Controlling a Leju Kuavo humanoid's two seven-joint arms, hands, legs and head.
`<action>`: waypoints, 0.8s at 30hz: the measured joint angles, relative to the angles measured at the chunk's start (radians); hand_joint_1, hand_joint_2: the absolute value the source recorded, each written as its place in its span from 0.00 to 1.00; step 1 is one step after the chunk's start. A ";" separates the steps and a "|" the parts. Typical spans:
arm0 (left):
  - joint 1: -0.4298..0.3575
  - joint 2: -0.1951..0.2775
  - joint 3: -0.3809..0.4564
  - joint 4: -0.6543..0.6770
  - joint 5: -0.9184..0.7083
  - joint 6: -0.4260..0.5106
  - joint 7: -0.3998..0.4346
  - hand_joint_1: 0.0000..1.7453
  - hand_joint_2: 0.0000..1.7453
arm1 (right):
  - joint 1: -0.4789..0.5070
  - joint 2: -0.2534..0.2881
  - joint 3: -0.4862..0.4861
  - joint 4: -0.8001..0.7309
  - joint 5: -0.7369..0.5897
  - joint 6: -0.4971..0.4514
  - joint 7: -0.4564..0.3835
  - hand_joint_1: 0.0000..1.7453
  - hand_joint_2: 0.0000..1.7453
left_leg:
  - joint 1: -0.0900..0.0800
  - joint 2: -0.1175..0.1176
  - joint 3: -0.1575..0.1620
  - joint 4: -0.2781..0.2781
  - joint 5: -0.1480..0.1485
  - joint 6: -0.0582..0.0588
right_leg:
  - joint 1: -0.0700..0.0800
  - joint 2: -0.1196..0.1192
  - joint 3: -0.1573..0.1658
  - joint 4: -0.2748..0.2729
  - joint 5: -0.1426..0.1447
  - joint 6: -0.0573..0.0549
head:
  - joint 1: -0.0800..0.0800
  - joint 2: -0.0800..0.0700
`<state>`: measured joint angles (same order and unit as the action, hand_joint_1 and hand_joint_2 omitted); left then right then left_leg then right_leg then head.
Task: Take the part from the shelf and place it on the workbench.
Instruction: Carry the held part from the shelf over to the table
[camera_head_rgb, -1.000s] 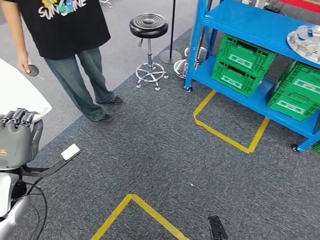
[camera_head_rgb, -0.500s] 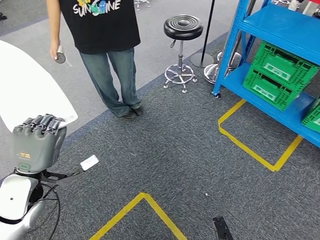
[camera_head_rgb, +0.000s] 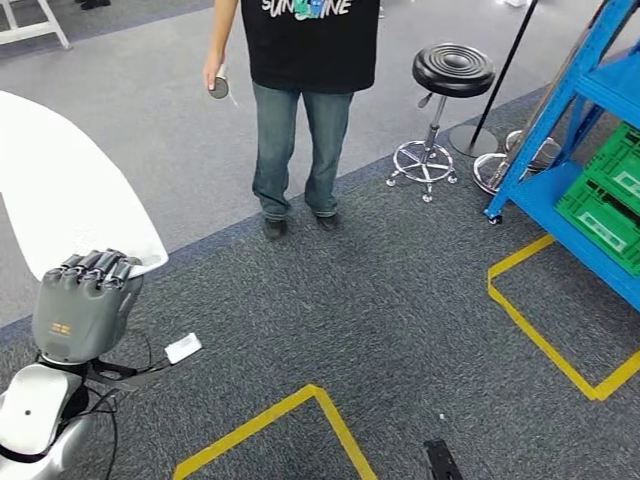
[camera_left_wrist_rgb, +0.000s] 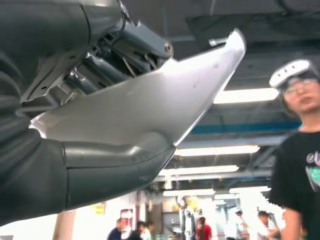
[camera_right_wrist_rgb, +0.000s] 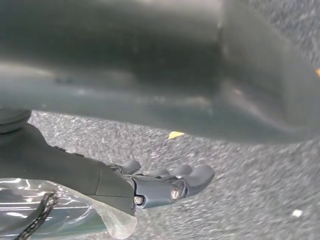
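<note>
Left hand gripped the part, a white curved panel; fingers clamped over its near end, thumb beneath. Long axis ran up and away from the hand, ahead and leftward. Right hand hung low over the carpet, fingers loosely apart, holding nothing. Green crates sat on the blue shelf, contents not discernible. Person stood nearby.

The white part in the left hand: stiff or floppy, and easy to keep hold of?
Probably stiff: the white part juts well past the left hand without drooping. Likely light, since one hand carries it. Its smooth glossy surface could slip, and the long overhang may lever against the hold.
</note>
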<state>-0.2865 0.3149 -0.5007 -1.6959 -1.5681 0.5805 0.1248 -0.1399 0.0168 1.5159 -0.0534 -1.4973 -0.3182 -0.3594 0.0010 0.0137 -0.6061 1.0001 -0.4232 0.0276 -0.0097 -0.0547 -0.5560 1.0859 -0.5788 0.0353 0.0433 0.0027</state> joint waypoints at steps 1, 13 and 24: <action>0.003 -0.002 0.002 -0.003 0.000 0.000 -0.001 1.00 1.00 | 0.002 0.000 0.000 0.000 0.000 0.000 0.002 0.00 0.00 | 0.000 -0.013 0.000 0.000 0.000 0.004 | 0.000 0.030 -0.036 0.074 -0.032 0.000 | 0.002 0.000; 0.034 -0.027 0.005 -0.010 0.000 -0.022 -0.029 1.00 1.00 | 0.007 0.007 0.025 0.016 0.000 0.025 -0.005 0.00 0.00 | 0.004 -0.149 -0.014 0.013 -0.001 -0.026 | -0.003 0.114 -0.003 -0.088 0.102 -0.027 | 0.004 0.000; -0.231 0.079 -0.373 -0.001 -0.001 -0.109 0.393 1.00 1.00 | -0.002 0.010 0.028 0.017 -0.001 0.040 -0.051 0.00 0.00 | -0.004 0.053 -0.007 0.033 -0.009 -0.034 | 0.009 -0.041 0.021 -0.094 0.084 -0.030 | -0.003 0.000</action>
<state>-0.5178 0.3939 -0.8738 -1.6974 -1.5686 0.4713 0.5181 -0.1424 0.0270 1.5439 -0.0368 -1.4981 -0.2785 -0.4106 -0.0025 0.0666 -0.6130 1.0327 -0.4318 -0.0067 -0.0008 -0.0959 -0.5350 0.9920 -0.4946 0.0054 0.0404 0.0027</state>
